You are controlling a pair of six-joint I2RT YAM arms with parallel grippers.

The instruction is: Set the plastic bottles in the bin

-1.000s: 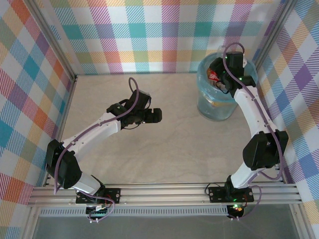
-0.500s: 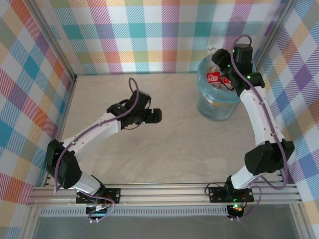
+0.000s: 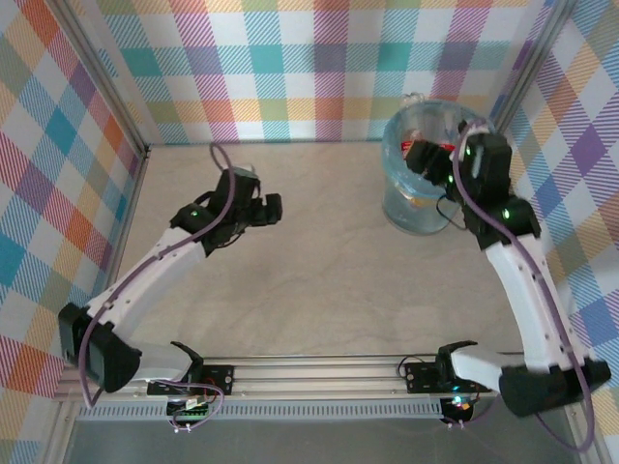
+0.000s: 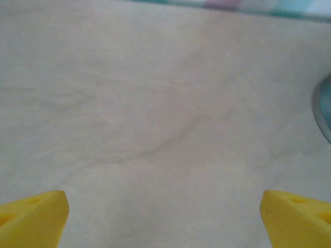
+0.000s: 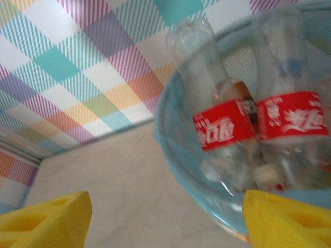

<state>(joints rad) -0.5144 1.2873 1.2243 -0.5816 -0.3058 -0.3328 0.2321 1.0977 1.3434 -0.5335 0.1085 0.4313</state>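
Left gripper [image 3: 268, 210] hangs over the left half of the table [image 3: 319, 290], pointing right, and we find it spread wide. In its wrist view the two yellow fingertips [image 4: 36, 217] sit at opposite lower corners with pale tabletop [image 4: 155, 103] between them, so it holds nothing. At the right border of that view we see a curved grey-blue edge [image 4: 325, 111]; we take it for the side of the bin, though too little shows to be sure. The right gripper [image 3: 424, 158] is at the bin [image 3: 416, 215], above its near-right rim and pointing left across the opening. It is spread too: its yellow fingertips [image 5: 46, 219] stand far apart at the lower corners of its wrist view and grip nothing. The bin stands at the far right of the table, close to the plaid back wall [image 3: 290, 68], with a light-blue liner [image 5: 170, 150] folded over its rim. Inside it we make out plastic bottles. One clear bottle [image 5: 220, 129] with a red label leans left, its base reaching above the liner's rim. A second clear bottle [image 5: 292, 121], also red-labelled, stands just beside it on the right. Below these two the contents are blurred, and we cannot tell them apart. From above we catch a red label [image 3: 418, 147] within the opening and an orange patch [image 3: 421, 201] showing through the bin's translucent side.
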